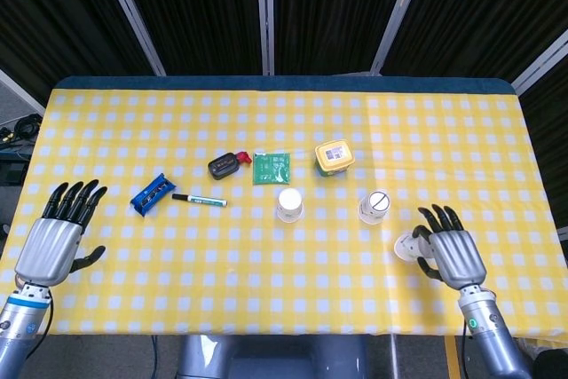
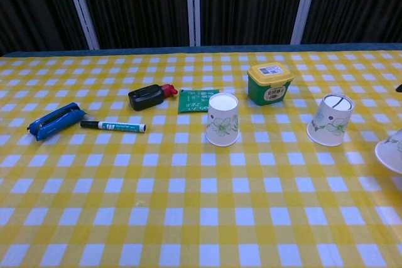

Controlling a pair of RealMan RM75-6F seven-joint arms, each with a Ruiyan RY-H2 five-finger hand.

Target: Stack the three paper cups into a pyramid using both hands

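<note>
While two paper cups already stand upside down on the desk [image 1: 133, 130], I carry the third cup [image 1: 405, 247] in my right robot hand [image 1: 448, 255], fingers wrapped round its side. I judge I hold it that way so I can set it down beside the others or on top. From the head view it lies tilted, its long axis nearer upright than level and its mouth facing down; the chest view shows only its rim at the right edge [image 2: 391, 152]. The middle cup [image 1: 289, 204] and the right cup [image 1: 374, 205] stand well apart, bases up, so the gap is too wide for a base row yet. My left robot hand [image 1: 58, 237] hovers open and empty, far to the left.
</note>
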